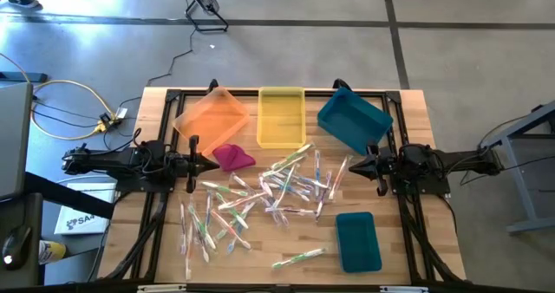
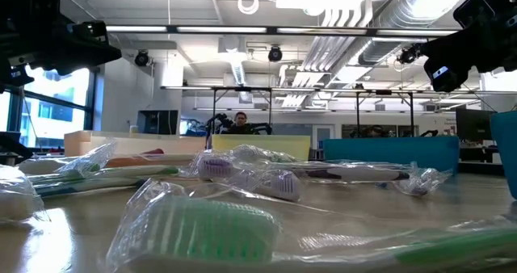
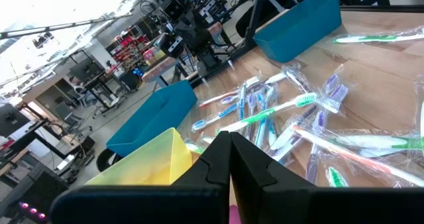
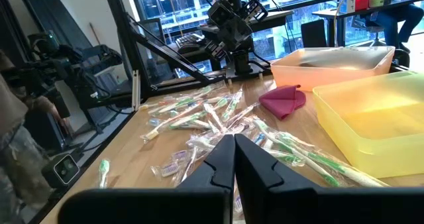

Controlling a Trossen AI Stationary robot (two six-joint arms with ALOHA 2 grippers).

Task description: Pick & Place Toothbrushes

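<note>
Several wrapped toothbrushes [image 1: 260, 198] in white, green, pink and blue lie flat and scattered across the middle of the wooden table; they also show in the left wrist view [image 3: 278, 108] and the right wrist view [image 4: 199, 118]. My left gripper [image 1: 212, 162] hovers shut at the table's left side, pointing level toward the pile, with nothing between its fingers [image 3: 230, 144]. My right gripper [image 1: 354, 166] hovers shut at the right side, facing the pile, also with nothing held [image 4: 234, 144].
An orange bin [image 1: 211, 118], a yellow bin [image 1: 281, 117] and a tilted teal bin [image 1: 353, 120] stand along the far edge. A second teal bin [image 1: 357, 241] sits near the front right. A magenta cloth lump [image 1: 232, 157] lies just in front of my left gripper.
</note>
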